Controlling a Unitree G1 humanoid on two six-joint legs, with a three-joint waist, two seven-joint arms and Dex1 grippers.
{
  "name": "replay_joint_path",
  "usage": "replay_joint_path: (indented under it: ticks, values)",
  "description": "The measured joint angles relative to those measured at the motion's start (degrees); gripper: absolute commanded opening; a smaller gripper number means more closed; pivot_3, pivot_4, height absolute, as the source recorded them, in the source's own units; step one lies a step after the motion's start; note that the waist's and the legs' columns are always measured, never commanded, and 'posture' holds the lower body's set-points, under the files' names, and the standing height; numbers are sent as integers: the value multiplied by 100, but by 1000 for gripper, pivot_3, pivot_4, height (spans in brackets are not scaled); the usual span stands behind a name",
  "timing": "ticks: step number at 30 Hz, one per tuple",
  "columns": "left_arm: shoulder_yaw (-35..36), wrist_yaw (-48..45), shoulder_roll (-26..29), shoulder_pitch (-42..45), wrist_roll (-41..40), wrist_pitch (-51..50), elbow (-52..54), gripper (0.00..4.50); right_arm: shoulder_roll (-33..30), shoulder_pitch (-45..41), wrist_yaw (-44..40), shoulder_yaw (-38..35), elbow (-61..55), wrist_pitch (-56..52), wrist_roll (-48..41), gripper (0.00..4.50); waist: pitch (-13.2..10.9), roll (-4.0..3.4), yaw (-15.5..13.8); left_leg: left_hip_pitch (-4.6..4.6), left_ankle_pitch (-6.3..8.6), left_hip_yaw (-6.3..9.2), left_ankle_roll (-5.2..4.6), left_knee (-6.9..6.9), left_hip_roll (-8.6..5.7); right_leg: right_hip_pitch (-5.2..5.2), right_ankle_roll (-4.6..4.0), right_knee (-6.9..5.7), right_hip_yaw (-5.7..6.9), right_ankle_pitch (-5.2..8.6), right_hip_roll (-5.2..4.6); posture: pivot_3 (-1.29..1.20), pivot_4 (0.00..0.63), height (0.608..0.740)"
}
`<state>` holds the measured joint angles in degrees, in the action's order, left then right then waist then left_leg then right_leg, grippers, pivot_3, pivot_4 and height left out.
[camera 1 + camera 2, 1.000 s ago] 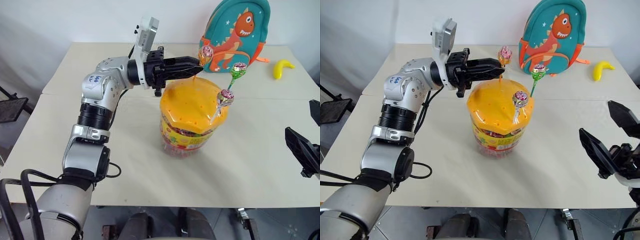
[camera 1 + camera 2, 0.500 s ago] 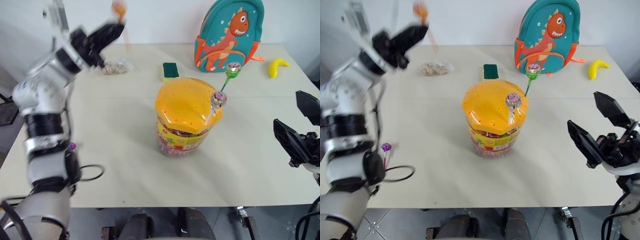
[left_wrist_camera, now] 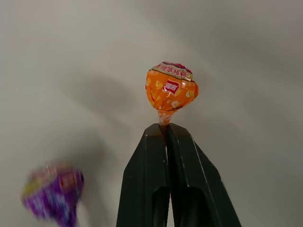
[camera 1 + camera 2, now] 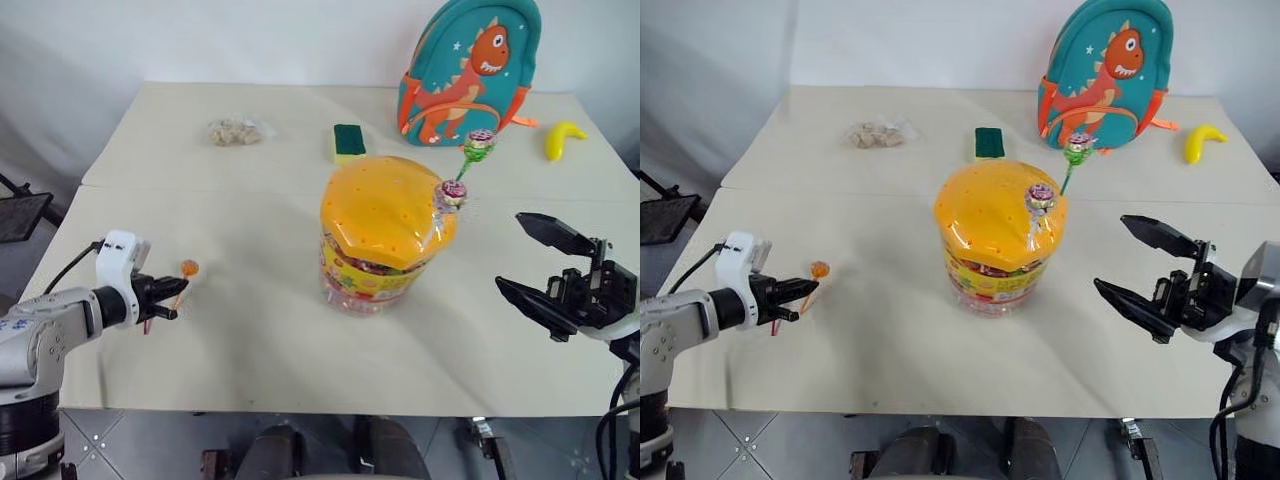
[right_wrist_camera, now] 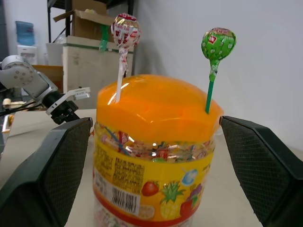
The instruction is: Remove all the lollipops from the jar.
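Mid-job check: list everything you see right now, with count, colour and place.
Jar: one, clear tub, orange-yellow holed lid, table centre.
Lollipops in the lid: two, a green-wrapped one on a green stick and a pink-purple one on a pale stick, on the lid's side toward the right claw.
Orange lollipop: one, pinched by its stick, low over the table's left edge.
Purple lollipop: one, lying on the table by the left claw.
Backpack: one, teal with orange dinosaur, far edge.
Banana: one, yellow, far right.
Sponge: one, green, behind the jar.
Snack bag: one, clear, far left.
Table: one, beige.
Left claw: shut on the orange lollipop.
Right claw: open, right of the jar.
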<state>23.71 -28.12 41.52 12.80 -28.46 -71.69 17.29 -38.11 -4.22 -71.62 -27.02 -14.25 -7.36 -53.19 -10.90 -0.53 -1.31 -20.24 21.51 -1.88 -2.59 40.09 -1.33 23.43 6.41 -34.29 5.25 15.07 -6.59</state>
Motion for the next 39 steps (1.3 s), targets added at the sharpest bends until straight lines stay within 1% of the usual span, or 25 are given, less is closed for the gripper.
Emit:
replay_joint_path:
  ticks: [2, 5, 8, 11, 14, 16, 17, 18, 21, 23, 25, 28, 31, 35, 38, 39]
  values:
    - [30, 133, -109, -17, -6, -78, 15, 49, -53, -80, -51, 63, 98, -55, 34, 4500, 0, 0, 0, 5, -1, -4, 6, -1, 3, 2, -6, -13, -2, 3, 1, 0, 150, 740]
    - [60, 205, -145, -39, -52, -184, 39, 746, -172, -83, -62, 103, 122, -175, 137, 4500, 1, -1, 0, 4, 0, -6, 9, -3, 3, 7, -9, -14, -4, 5, 1, 0, 150, 740]
    - [46, 79, -130, -43, -155, -169, 52, 1594, -310, 19, 27, 101, 121, -319, 253, 4500, 1, -1, -8, 3, 1, -7, 10, -3, 3, 8, -9, -12, -5, 5, 1, 0, 150, 740]
    - [46, -149, -41, -96, -250, -31, 33, 2596, -422, 233, 215, 78, 104, -486, 383, 4500, 1, -1, -15, 2, 1, -7, 10, -3, 3, 7, -9, -11, -4, 5, 0, 0, 150, 740]
    - [47, -724, 303, -347, -358, 444, 25, 3529, -450, 411, 328, -30, 96, -565, 463, 4500, 0, -2, -1, 1, 1, -9, 11, -4, 4, 11, -11, -9, -5, 6, 1, 0, 150, 740]
    - [46, -1471, 849, -831, -294, 1254, -26, 4140, -512, 575, 323, -163, 63, -565, 473, 4500, -2, -7, 25, 3, 5, -14, 17, -11, 8, 15, -20, -10, -5, 11, 2, 0, 150, 740]
    - [83, -1705, 950, -916, -259, 1549, -96, 4479, -537, 622, 311, -237, 58, -578, 467, 4500, -5, -15, 24, 3, 5, -14, 17, -11, 8, 14, -20, -6, -5, 11, 2, 0, 150, 740]
    - [162, -1984, 953, -939, -270, 1916, -213, 4479, -574, 664, 291, -282, 10, -629, 447, 4500, -4, -27, 20, 3, 4, -17, 16, -10, 8, 16, -20, 8, -6, 11, 1, 0, 150, 740]
    - [592, -2987, 864, -986, -326, 3459, -584, 4479, -686, 703, 189, -277, -316, -835, 244, 4500, -4, -30, 14, 3, 4, -17, 17, -10, 14, 15, -20, 18, -4, 11, 2, 0, 150, 740]
    - [873, -3568, 790, -977, -461, 4193, -784, 4479, -675, 327, 415, -226, -386, -1026, 47, 4500, -4, -31, 23, 4, 5, -21, 15, -6, 14, 16, -20, 18, -7, 11, 0, 0, 150, 740]
    - [983, -3916, 649, -829, -773, 4519, -833, 4479, -641, -339, 887, -125, -348, -1257, -104, 4500, -3, -32, 52, 4, 5, -21, 14, -6, 13, 16, -19, 17, -9, 10, -5, 0, 150, 740]
    - [1012, -3992, 383, -564, -1271, 4613, -736, 4479, -642, -900, 1430, 92, -296, -1619, -150, 4500, -3, -31, 26, 0, 6, -12, 16, -10, 15, 21, -21, 10, 0, 12, -4, 0, 150, 740]
    - [1007, -3718, 147, -338, -1863, 4413, -443, 4479, -615, -1483, 1864, 488, -142, -1965, -130, 4500, -3, -31, 24, -8, 6, -16, 11, -6, 10, 24, -18, -8, -1, 10, -4, 0, 150, 740]
    - [978, -3471, 109, -261, -2518, 3991, -194, 4479, -522, -2017, 2071, 810, -128, -2264, -181, 4500, -3, -31, 33, -9, 6, -17, 9, -5, 11, 23, -18, -8, 3, 10, 1, 0, 150, 740]
    - [926, -3365, 110, -216, -2822, 3789, -147, 4479, -412, -2383, 2210, 962, -117, -2451, -244, 4500, -3, -30, 34, -8, 5, -17, 8, 0, 11, 22, -17, -13, 4, 9, 3, 0, 150, 740]
    - [892, -3346, 110, -213, -2858, 3772, -113, 4494, -391, -2479, 2236, 995, -99, -2504, -244, 4320, -3, -30, 31, -8, 5, -17, 7, 0, 11, 22, -17, -13, 4, 9, 3, 0, 150, 740]
